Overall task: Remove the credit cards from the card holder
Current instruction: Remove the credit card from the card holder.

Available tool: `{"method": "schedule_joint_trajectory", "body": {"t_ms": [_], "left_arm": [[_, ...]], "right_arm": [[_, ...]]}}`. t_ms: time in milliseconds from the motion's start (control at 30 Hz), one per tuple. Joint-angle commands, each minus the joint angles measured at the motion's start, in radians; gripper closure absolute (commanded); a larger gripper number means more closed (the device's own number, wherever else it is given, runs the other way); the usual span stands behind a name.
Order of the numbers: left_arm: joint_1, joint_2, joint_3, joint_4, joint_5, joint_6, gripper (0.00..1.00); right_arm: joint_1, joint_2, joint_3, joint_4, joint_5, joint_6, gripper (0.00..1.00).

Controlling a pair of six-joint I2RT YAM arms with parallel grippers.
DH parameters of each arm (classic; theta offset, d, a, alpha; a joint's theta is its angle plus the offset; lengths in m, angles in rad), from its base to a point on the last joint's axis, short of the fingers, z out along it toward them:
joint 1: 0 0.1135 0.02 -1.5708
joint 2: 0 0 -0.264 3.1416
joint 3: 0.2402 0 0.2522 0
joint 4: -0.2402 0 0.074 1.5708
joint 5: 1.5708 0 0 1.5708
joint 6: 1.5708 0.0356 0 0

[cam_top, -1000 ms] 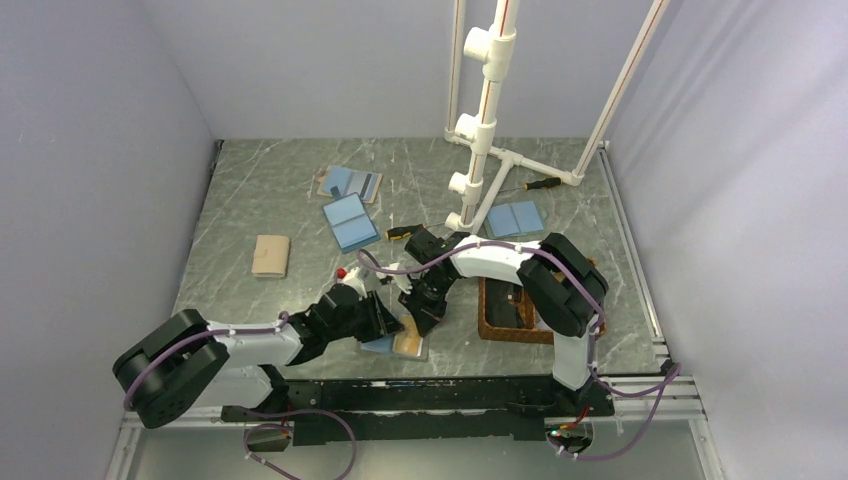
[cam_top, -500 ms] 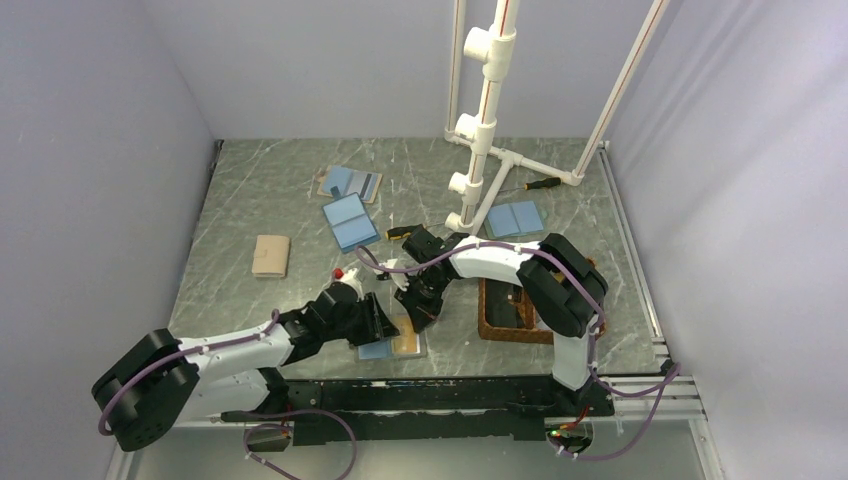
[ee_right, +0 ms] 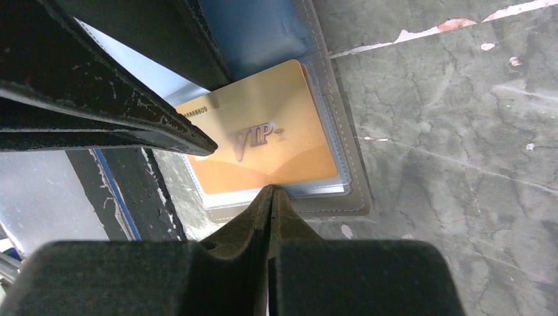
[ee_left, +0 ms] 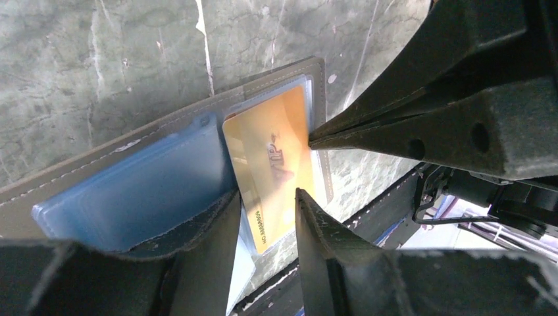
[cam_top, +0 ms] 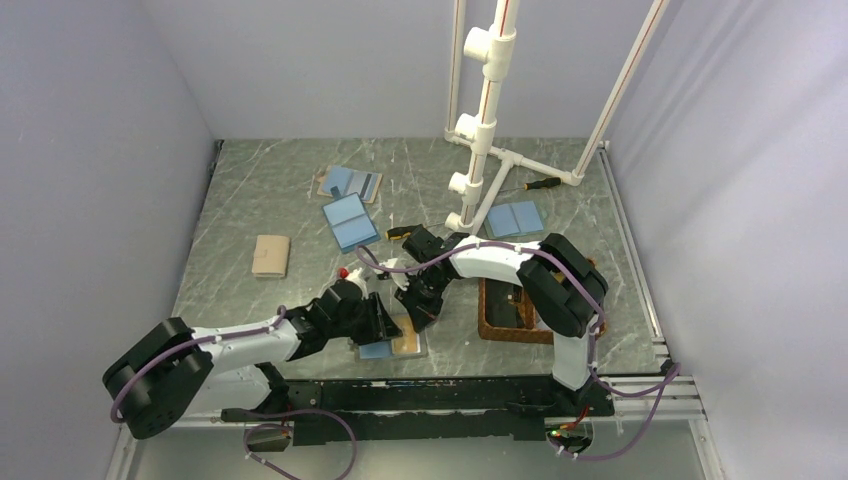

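I see the card holder (cam_top: 392, 347) open at the table's (cam_top: 280, 190) near edge, gold card (ee_left: 273, 164) in its right leaf. Left gripper (ee_left: 266, 195) narrowly parted astride the card; right gripper (ee_right: 270, 192) pinched together at its edge.

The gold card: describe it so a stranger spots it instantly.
On the marble table, find the open card holder nearest its front edge. The gold card sits in its clear sleeve, lettered VIP, beside plain blue pockets.

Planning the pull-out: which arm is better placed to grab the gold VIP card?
Left, probably. The left pincer is open, with the near end of the gold VIP card between its fingers. The right pincer is shut, its tip only touching the card's edge.
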State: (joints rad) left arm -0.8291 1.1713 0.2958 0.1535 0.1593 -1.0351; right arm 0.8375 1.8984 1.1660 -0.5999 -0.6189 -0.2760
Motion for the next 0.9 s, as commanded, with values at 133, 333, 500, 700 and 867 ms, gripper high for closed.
{"method": "schedule_joint_trajectory", "body": {"t_ms": [133, 333, 500, 700, 867], "left_arm": [[-0.007, 0.055, -0.001, -0.016, -0.027, -0.056, 0.68], [-0.006, 0.061, -0.041, 0.046, -0.059, -0.077, 0.86], [-0.007, 0.005, -0.074, 0.083, -0.061, -0.054, 1.00], [-0.006, -0.174, -0.112, -0.017, -0.097, -0.007, 1.00], [-0.003, -0.316, -0.149, -0.088, -0.116, -0.006, 1.00]], "right_arm": [[-0.001, 0.024, 0.011, 0.054, 0.060, -0.009, 0.98], [-0.002, 0.019, 0.012, 0.051, 0.054, -0.011, 0.98], [-0.002, 0.015, 0.012, 0.049, 0.053, -0.014, 0.98], [-0.003, 0.013, 0.014, 0.048, 0.070, -0.017, 0.98], [-0.003, 0.014, 0.015, 0.044, 0.076, -0.020, 0.97]]}}
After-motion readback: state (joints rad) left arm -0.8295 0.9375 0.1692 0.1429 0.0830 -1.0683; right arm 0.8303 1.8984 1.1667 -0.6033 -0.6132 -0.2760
